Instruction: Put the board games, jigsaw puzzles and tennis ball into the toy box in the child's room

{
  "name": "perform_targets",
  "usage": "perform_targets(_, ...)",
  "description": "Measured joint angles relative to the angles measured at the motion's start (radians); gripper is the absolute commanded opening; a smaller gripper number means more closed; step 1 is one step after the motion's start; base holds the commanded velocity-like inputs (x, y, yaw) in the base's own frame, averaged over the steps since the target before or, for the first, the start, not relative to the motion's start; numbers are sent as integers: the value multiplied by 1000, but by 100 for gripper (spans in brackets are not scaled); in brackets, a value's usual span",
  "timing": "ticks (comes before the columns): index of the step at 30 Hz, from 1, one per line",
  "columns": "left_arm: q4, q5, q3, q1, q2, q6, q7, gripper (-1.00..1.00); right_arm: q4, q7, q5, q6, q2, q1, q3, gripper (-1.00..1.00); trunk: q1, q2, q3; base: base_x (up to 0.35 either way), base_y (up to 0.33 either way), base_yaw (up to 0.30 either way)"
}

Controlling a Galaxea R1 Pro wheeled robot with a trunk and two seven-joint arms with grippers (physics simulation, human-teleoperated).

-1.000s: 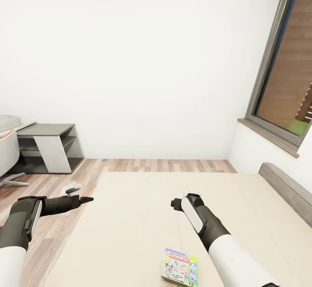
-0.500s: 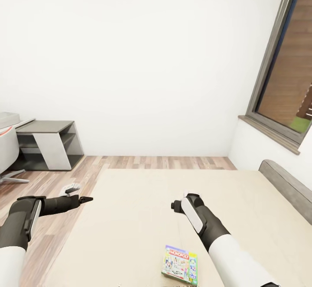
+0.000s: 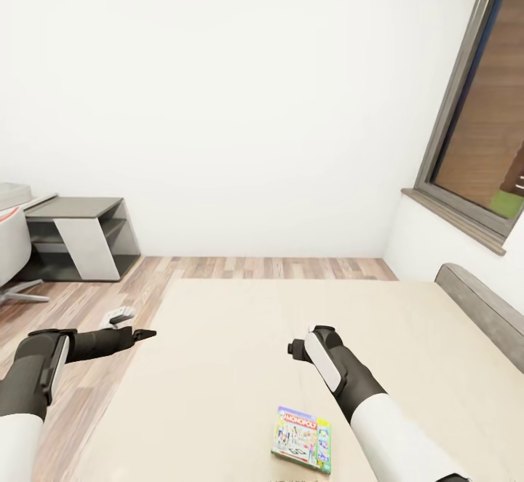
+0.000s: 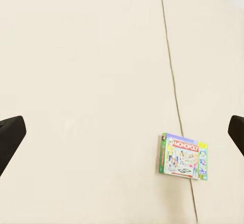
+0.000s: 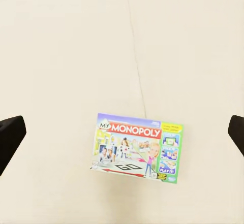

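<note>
One board game (image 3: 302, 440), a flat green-edged Monopoly box, lies face up on the bed (image 3: 240, 336), on its beige mattress near the front. My right gripper (image 3: 295, 346) hovers above the mattress just beyond the box. In the right wrist view the board game (image 5: 138, 148) lies below the right gripper (image 5: 122, 132), whose black fingertips (image 5: 10, 135) stand wide apart and empty. My left gripper (image 3: 142, 334) hangs over the bed's left edge. In the left wrist view it (image 4: 122, 132) is open too, with the board game (image 4: 184, 156) off to one side.
A dark grey shelf unit (image 3: 80, 238) stands against the far wall at the left. Beside it are a sliver of the table's pale top (image 3: 44, 202) and a white chair (image 3: 11, 256). The grey headboard (image 3: 484, 314) and a window (image 3: 484, 125) are at the right. Wood floor borders the bed.
The whole picture has shifted slightly upward, so the camera has moved. The board game lies where it was, and both arms keep their pose.
</note>
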Motion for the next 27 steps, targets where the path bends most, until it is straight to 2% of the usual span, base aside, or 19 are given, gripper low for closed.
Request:
perform_targets(14,0,1,-4,0,-5,0,-1,100,1,3,0,0,0,-1,0,100,0,0,-23,0,0,0)
perform_targets(23,-1,2,1,0,1,1,-6,100,1,3,-1,-2,1,0,0,100,0,0,-38,0,0,0)
perform_targets(26,-4,6,2,0,4,5,-54,100,1,2,-2,-3,1,0,0,100,0,0,-43,0,0,0)
perform_targets(27,-5,11,2,0,7,7,-106,100,1,2,-3,-4,1,0,0,100,0,0,-44,0,0,0)
